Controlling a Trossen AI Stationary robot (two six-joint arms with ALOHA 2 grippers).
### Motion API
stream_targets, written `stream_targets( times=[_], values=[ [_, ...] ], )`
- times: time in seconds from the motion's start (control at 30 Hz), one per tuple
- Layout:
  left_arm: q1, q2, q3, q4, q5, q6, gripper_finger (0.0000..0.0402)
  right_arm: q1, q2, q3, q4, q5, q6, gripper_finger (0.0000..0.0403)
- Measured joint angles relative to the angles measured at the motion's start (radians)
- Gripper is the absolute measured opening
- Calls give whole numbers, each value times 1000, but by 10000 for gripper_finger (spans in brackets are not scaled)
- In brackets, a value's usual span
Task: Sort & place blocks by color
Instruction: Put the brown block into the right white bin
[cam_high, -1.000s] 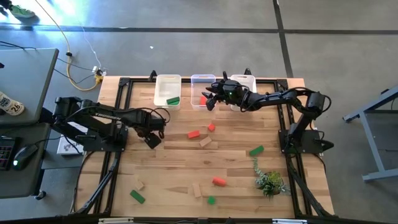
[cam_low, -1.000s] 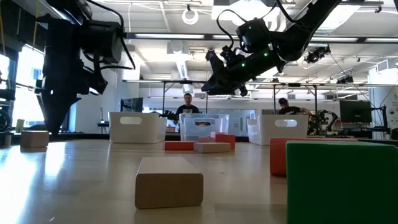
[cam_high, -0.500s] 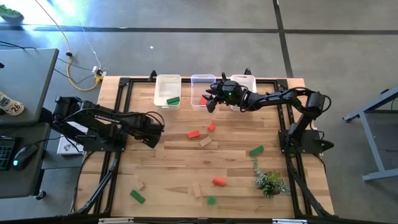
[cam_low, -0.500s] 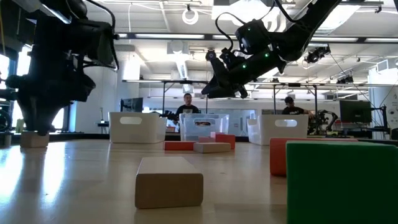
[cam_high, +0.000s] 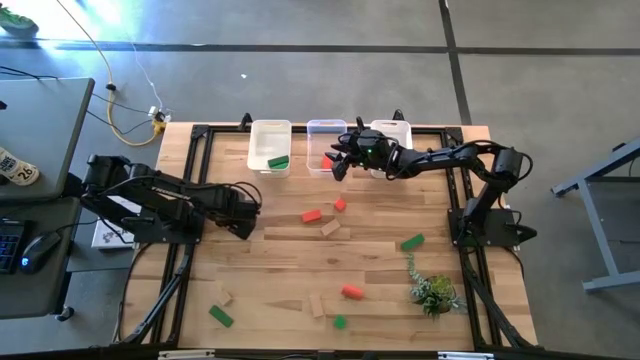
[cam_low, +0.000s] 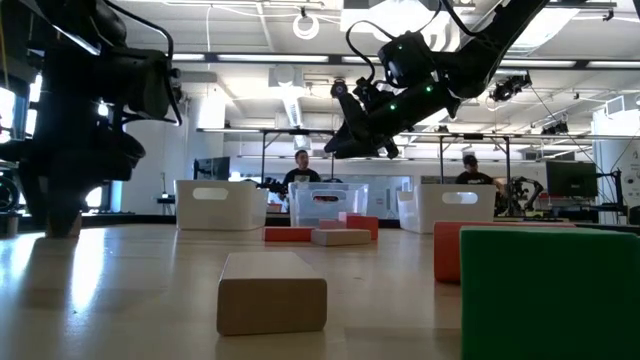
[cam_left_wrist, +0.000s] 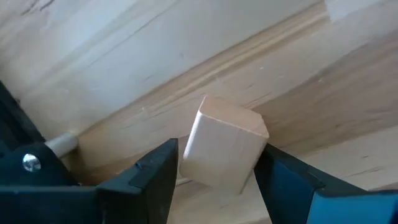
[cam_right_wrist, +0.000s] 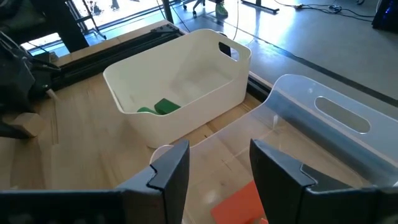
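My left gripper (cam_high: 243, 224) points down at the table's left side, open. Its fingers stand on either side of a pale wood block (cam_left_wrist: 227, 143) that rests on the tabletop. My right gripper (cam_high: 338, 162) hangs open above the clear middle bin (cam_high: 325, 130) with nothing between its fingers. A red block (cam_right_wrist: 239, 200) lies in that bin below it. A green block (cam_high: 279, 161) lies in the white left bin (cam_high: 270, 140). Red (cam_high: 311, 215), green (cam_high: 411, 241) and pale (cam_high: 329, 229) blocks lie loose on the table. My left gripper has one finger (cam_left_wrist: 163, 177) on each of two opposite sides of the pale block, coming from above. The gaps look very small, and I cannot tell whether the fingers touch it. The block stands on the table.
A third, white bin (cam_high: 392, 128) stands right of the clear one along the far edge. A small green plant (cam_high: 432, 292) sits near the right front. More blocks (cam_high: 352, 292) (cam_high: 221, 316) (cam_high: 317, 306) lie toward the near edge. People stand in the room behind.
My left gripper has sunk toward the table, shifted a little toward the left edge and rolled about its own axis. Its fingers now stand around the pale block, which the low view showed free beside it before.
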Motion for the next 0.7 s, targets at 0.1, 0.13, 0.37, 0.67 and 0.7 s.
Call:
stream_targets(
  times=[0.1,0.13,0.37,0.67,0.7],
  values=[
    [0,0,0,9,-13,49,175,0,0,0,0,0,0,156],
    [0,0,-1,14,-15,66,167,0,0,0,0,0,1,156],
    [-1,0,-1,29,-23,175,110,0,0,0,0,-5,3,156],
    [-50,-73,53,113,-51,232,110,1,0,0,15,-338,56,156],
    [-53,-84,53,134,-46,247,112,4,0,0,22,-381,73,156]
  ],
)
